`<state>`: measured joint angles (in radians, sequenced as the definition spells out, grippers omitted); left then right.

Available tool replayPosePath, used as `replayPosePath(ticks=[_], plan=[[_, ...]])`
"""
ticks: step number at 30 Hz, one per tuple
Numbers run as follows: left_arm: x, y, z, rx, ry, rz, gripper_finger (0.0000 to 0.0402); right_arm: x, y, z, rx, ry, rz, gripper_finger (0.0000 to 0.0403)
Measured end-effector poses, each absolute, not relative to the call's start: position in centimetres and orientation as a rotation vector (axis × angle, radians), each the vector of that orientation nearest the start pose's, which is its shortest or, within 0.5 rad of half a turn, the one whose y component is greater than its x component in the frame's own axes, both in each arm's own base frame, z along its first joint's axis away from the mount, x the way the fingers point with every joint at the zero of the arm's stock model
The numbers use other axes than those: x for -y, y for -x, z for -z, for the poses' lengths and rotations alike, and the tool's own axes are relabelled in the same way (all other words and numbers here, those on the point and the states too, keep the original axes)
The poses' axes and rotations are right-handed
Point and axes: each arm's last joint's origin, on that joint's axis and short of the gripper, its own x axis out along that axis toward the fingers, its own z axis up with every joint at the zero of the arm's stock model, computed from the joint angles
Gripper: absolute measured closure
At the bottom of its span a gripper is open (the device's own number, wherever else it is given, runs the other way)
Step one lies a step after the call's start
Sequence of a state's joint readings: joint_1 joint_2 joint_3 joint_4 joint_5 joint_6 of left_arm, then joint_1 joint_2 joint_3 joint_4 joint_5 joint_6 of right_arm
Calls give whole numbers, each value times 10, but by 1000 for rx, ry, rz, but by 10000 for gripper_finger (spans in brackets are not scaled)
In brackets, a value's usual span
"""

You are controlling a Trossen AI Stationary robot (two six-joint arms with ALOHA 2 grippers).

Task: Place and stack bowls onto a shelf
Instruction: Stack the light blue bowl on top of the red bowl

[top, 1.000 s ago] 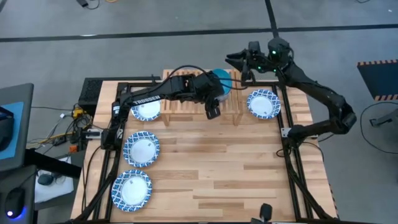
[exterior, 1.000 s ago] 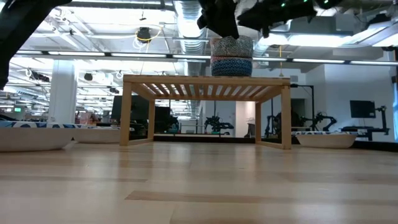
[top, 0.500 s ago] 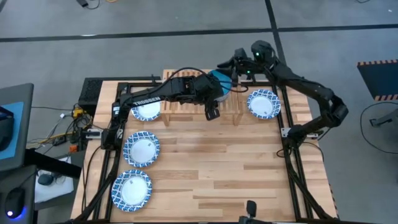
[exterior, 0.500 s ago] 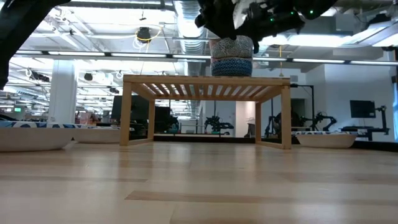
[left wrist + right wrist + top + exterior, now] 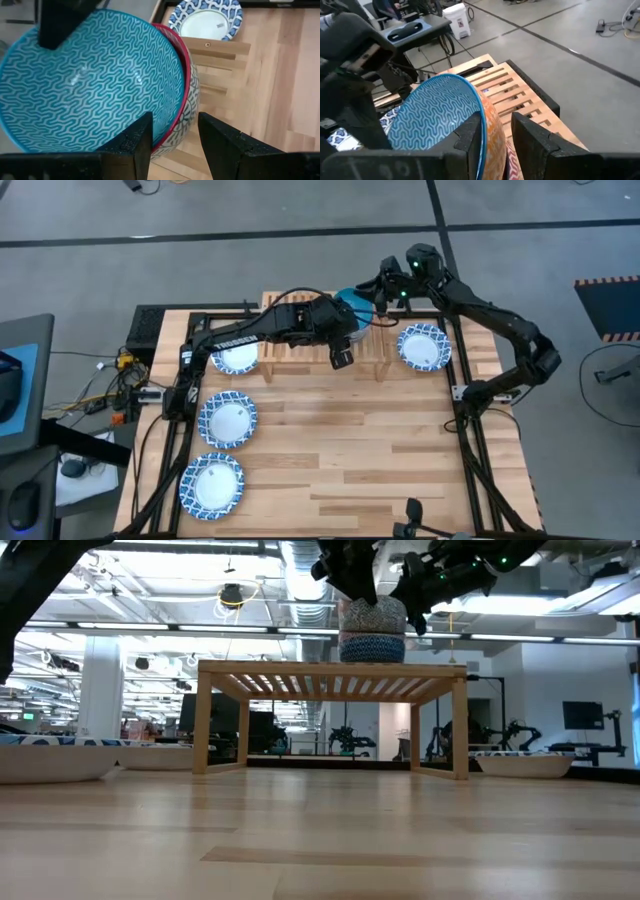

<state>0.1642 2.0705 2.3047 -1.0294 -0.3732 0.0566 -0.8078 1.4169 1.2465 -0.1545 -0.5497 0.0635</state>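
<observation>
Item: bright blue zigzag-patterned round bowl [image 5: 90,80], nested in stack on low light-wood slatted shelf [image 5: 370,355], upper centre | Left pincer [image 5: 172,137]: parted, straddling rim | Right pincer [image 5: 495,132]: parted, straddling opposite rim | Handling: judged rigid, glazed, slippery, breakable; hold at rim.

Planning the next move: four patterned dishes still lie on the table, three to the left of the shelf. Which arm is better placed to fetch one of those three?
Probably the left. Its claw is at the bowl stack on the shelf, its base beside those dishes. The right claw is at the stack too.
</observation>
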Motion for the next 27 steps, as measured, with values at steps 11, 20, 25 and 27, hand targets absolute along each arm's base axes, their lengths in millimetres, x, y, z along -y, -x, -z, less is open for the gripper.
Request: replayPosePath(ticks=[11,20,25,27], plan=[[-82,-429,-382,-819,-146,-506,261,212,-230,-360,-221,-250,255,356],[-82,-429,-383,-817,-151,-519,261,208,-227,-364,-242,-294,287,341],[-83,-429,-382,-823,-158,-519,261,198,-229,-382,-347,-167,364,287],[-83,-429,-382,-825,-163,-518,261,193,-231,-387,-386,-110,386,273]])
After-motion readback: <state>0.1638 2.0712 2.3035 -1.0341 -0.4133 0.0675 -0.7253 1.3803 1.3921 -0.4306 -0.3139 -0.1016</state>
